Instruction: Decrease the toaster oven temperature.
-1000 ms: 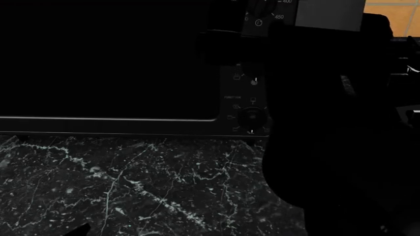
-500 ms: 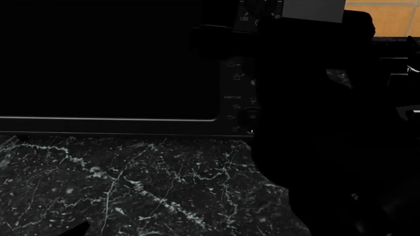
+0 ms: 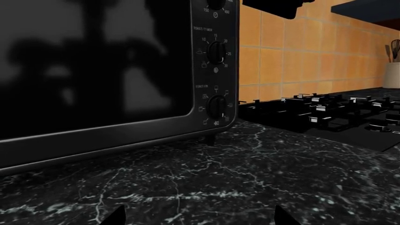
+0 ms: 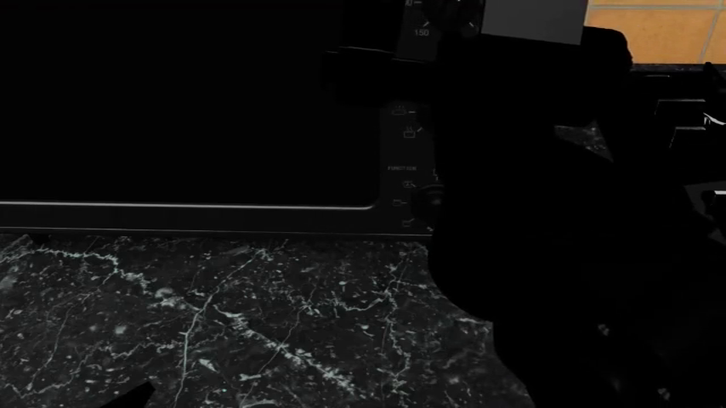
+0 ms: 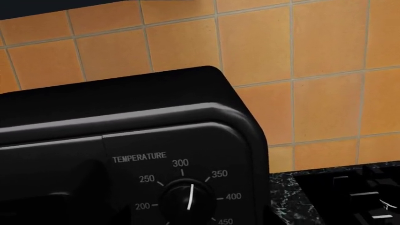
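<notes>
Toaster oven [image 5: 125, 140] temperature knob [image 5: 185, 200] pointer just past 300; left gripper open, state of right gripper impossible to tell.

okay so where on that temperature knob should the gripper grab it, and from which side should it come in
Grip the round rim of the temperature knob, one finger on either side of its white pointer line, which sits just past 300. Come straight at the front panel of the toaster oven, since the knob sticks out toward the room. Turning it toward 250 and 200 should lower the setting.
</notes>
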Tool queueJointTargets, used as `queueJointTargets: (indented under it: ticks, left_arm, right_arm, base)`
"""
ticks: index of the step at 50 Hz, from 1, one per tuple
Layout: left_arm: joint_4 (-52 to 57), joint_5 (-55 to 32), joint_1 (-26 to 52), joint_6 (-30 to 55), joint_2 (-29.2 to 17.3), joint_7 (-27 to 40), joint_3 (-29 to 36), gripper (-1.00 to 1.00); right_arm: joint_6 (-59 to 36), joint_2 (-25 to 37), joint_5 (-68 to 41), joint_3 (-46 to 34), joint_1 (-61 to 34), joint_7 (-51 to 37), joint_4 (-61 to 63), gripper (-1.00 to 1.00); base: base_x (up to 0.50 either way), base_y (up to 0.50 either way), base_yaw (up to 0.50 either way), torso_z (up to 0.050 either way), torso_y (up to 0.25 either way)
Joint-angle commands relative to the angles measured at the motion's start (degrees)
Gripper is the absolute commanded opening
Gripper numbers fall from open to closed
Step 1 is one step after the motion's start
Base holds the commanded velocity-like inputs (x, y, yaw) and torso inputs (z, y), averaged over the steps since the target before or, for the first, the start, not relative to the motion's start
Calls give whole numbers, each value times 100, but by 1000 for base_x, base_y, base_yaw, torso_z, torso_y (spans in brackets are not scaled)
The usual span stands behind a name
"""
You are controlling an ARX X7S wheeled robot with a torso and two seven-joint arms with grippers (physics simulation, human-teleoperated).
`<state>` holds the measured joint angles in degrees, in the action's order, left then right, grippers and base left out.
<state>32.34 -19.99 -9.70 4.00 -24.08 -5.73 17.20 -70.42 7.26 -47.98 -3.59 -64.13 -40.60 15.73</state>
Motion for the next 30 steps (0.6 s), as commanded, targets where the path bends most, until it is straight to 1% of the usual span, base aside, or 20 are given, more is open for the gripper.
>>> queueJointTargets:
  ticks: [1,2,3,9,19,30]
  left_arm:
    - [-6,-1,9,0,-16,25,15,100]
    - [-12,-6,13,1,-19,25,13,100]
    - [-17,-4,13,-4,-20,25,14,100]
    - [-12,-17,15,-2,-33,34,18,100]
    - [-16,-13,21,-17,-50,49,27,100]
    - [-11,1,11,-42,-62,68,50,100]
  right_arm:
    - [107,13,-53,-15,21,18,-93,100]
    - [112,11,-65,-7,24,16,-100,100]
    - [107,20,-58,-20,25,-2,-95,-100]
    - [61,45,-87,-62,10,-63,-70,-100]
    - [-28,212,-32,-400,-58,-20,-17,-100]
    - [-480,784,174,-1404,-328,320,-92,-100]
  base:
    - [0,0,0,0,0]
    - [0,0,0,0,0]
    - [0,0,0,0,0]
    - [0,0,0,0,0]
    - [0,0,0,0,0]
    - [0,0,0,0,0]
